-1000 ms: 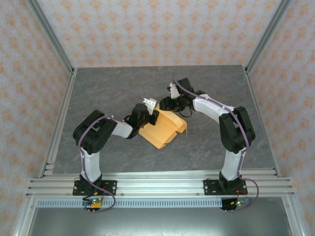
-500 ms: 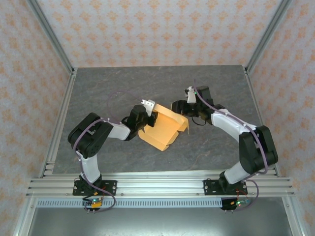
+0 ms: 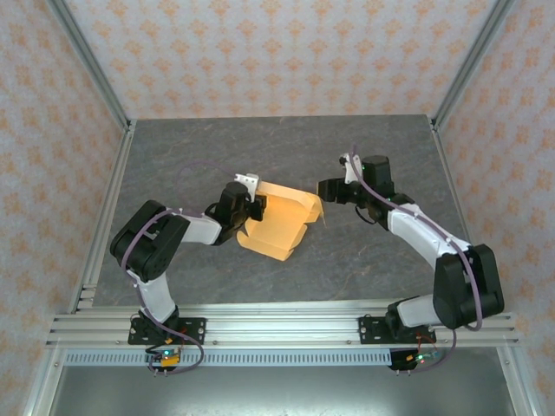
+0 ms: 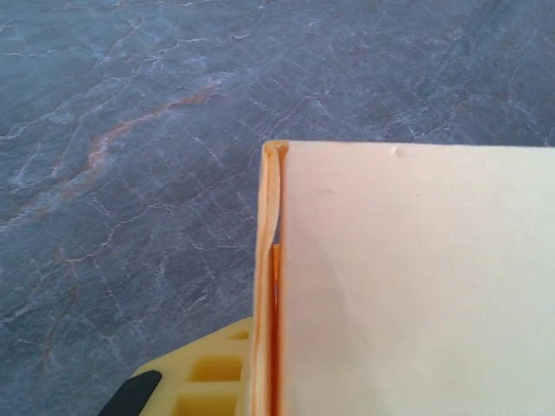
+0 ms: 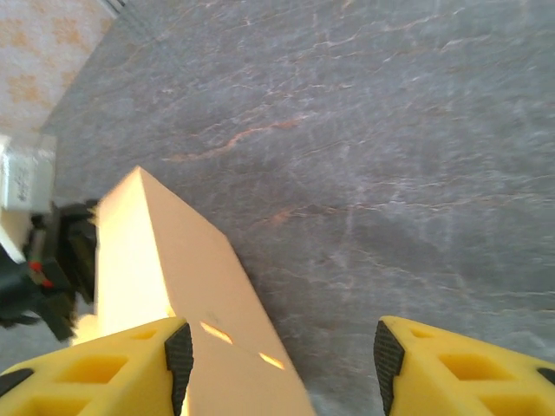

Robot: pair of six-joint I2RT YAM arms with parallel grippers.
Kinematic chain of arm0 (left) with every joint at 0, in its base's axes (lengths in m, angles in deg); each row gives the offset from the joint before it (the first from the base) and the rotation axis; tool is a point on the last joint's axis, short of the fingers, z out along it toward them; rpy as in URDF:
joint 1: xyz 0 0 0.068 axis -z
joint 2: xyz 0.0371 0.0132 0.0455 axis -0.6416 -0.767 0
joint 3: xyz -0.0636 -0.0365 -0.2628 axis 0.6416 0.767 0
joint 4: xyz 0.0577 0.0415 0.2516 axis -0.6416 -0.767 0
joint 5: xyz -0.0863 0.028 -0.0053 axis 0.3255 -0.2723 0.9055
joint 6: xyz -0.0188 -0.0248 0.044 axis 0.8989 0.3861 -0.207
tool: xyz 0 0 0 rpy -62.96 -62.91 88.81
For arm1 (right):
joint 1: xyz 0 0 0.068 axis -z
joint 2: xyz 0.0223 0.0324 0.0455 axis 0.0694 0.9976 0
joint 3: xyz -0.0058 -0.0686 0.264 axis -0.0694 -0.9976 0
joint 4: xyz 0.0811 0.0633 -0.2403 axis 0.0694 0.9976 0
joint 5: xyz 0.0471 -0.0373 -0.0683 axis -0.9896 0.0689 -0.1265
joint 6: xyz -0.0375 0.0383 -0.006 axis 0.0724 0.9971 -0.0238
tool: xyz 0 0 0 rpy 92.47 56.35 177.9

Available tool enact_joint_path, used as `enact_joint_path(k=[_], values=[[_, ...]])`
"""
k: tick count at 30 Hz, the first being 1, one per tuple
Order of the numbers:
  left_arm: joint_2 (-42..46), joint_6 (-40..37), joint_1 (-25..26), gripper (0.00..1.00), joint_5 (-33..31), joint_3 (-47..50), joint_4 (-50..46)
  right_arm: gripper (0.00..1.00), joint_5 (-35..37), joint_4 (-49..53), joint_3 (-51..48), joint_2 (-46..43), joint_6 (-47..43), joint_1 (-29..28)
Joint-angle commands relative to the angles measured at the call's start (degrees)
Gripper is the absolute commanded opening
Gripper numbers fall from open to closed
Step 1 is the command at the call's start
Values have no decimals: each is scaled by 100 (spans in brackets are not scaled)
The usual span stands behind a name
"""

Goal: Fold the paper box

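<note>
Left gripper (image 3: 253, 206) is clenched on the left edge of the box (image 3: 282, 224), which sits partly folded in the middle of the worktop (image 3: 199, 147). Right gripper (image 3: 323, 189), jaws apart, hangs just right of the box, holding nothing.

The top camera looks down from above and behind the arm bases (image 3: 165, 329), taking in the whole table (image 3: 217, 147). Each wrist camera sits low and close, facing forward past its fingers (image 5: 104, 373) — all three share the box (image 3: 277, 221) and grey table.
</note>
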Motion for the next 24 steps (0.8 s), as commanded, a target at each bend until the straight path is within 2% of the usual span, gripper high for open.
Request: enact_joint_path(k=[1, 3, 5, 9, 13, 20, 24], values=[[285, 356, -230, 0, 99, -14, -200, 60, 696, -865, -591, -546, -912, 30], [315, 411, -297, 0, 249, -12, -216, 62, 995, -1392, -1056, -872, -1318, 45], [322, 421, -327, 0, 357, -13, -208, 62, 895, -1459, -1250, -962, -1753, 74], [360, 446, -333, 0, 667, 45, -54, 58, -335, -451, -772, -524, -2444, 80], [333, 457, -326, 0, 794, -9, -55, 55, -1140, -455, -512, -41, -2573, -23], [372, 699, -326, 0, 759, -116, -158, 52, -1329, -359, -15, 524, -2615, -520], [367, 905, -326, 0, 691, -93, -158, 51, -1244, -678, -44, 650, -2386, -638]])
